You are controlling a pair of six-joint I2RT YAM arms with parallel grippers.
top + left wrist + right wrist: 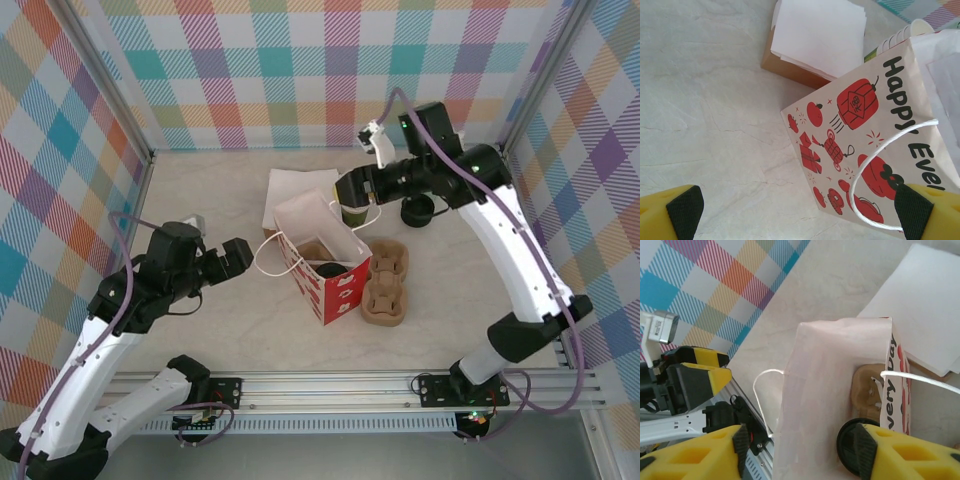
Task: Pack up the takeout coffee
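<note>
The right gripper (802, 447) hangs over the mouth of the paper bag (810, 390), its fingers apart and nothing between them. The left gripper (799, 215) is spread fully and empty, raised at the bag's left side. Inside the bag, beside an empty well of a pulp carrier (867, 390), sits a round black top that I take for the takeout coffee (846, 442) under a lid. Its wall is hidden from me, so this is only my judgement. This top is well below the right pad, and they do not touch. If I lift, the pad stays clear of the lid and the cup. The finger may still hook the white cord handle (851, 190) or the thin bag rim and pull the bag over. The bag stands about in the middle of the table (200, 200). Room is tight around it: a pulp carrier is just beside its right side, a stack of cups (897, 37) and a pile of white sheets (815, 35) stand behind, and a loose black lid (415, 212) lies toward the right edge. Straight up looks free, and the table's left part is bare.
</note>
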